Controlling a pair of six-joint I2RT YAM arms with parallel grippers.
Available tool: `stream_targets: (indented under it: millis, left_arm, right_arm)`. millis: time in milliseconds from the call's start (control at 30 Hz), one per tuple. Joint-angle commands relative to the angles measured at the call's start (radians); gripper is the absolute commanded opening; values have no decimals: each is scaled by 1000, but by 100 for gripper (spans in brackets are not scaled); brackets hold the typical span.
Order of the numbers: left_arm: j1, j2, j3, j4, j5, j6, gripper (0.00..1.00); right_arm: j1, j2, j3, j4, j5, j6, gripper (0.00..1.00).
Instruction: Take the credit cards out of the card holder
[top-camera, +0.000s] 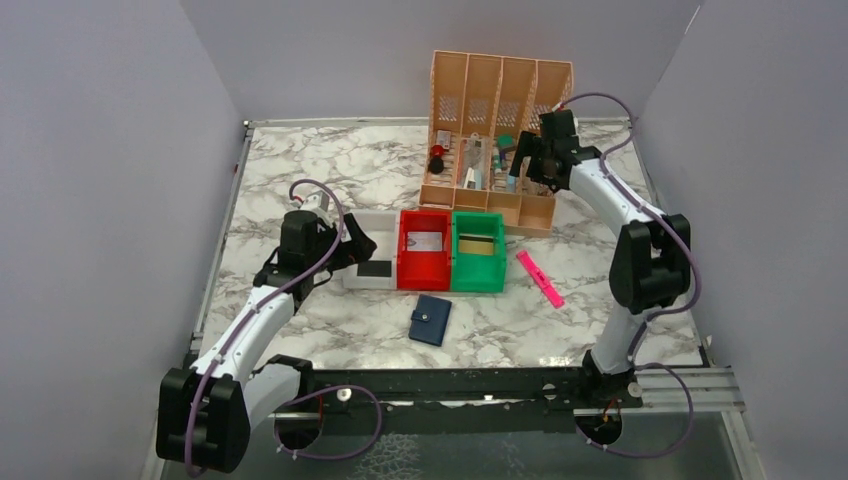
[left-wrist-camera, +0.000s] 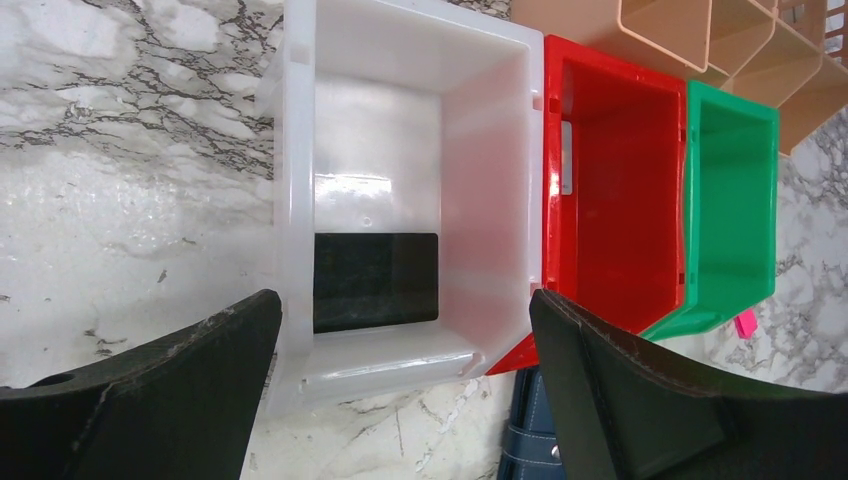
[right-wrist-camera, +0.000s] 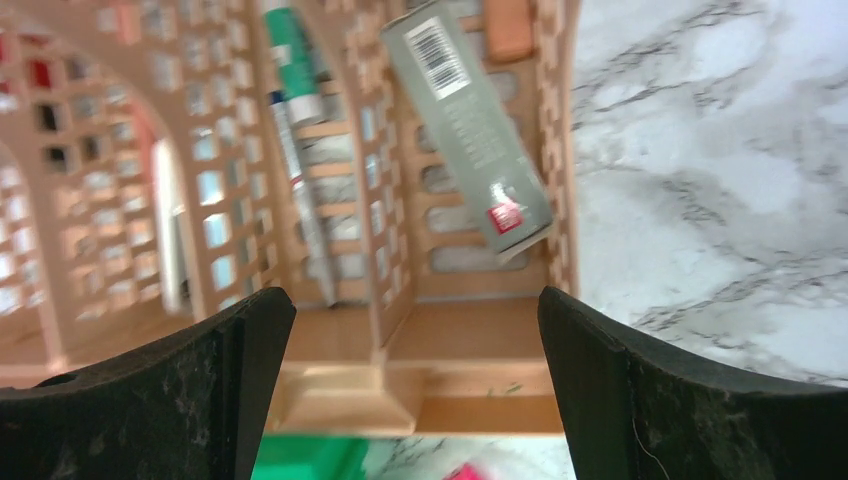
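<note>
Left gripper (top-camera: 355, 246) and right gripper (top-camera: 519, 158) fully spread, empty. Credit cards (top-camera: 374, 268) look sorted one each into bins (top-camera: 424, 281); card holder (top-camera: 431, 320) closed at their 6 o'clock, likely emptied.

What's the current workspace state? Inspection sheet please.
Surface: marble tabletop, nothing spilled.
Job's things: card holder closed, near the front; black card in white bin, silvery card in red bin, tan-gold card in green bin.
Clutter: pink stick right of the green bin; tan organizer rack holding pens and small items.
Grippers: left gripper open over the white bin; right gripper open at the rack; both empty.
Cables: purple cables looping along both arms.
Surroundings: grey walls on three sides.
</note>
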Motion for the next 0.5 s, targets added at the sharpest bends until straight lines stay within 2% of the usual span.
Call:
stream_targets:
  millis: [0,67,200,300,467]
  left_arm:
    - [-3,-39,-2,-27,7,11,99]
    - [-3,-45,-9,-19,-1,3,99]
    - [-2,-30,-13,-8,1,-4,99]
    - [-3,-14,-11,-3,14,-4,99]
    - [-4,-18,-9,-10,13,3,99]
  right_arm:
    - [-1,94,99,-138,238,-13,100]
    - [-4,116,77,-74,286,-62,99]
    - [-70,193,144,-152,333,6,99]
    - [-129,223,143,-97,299,-6,99]
    - [-224,272,223,-157,261,35,99]
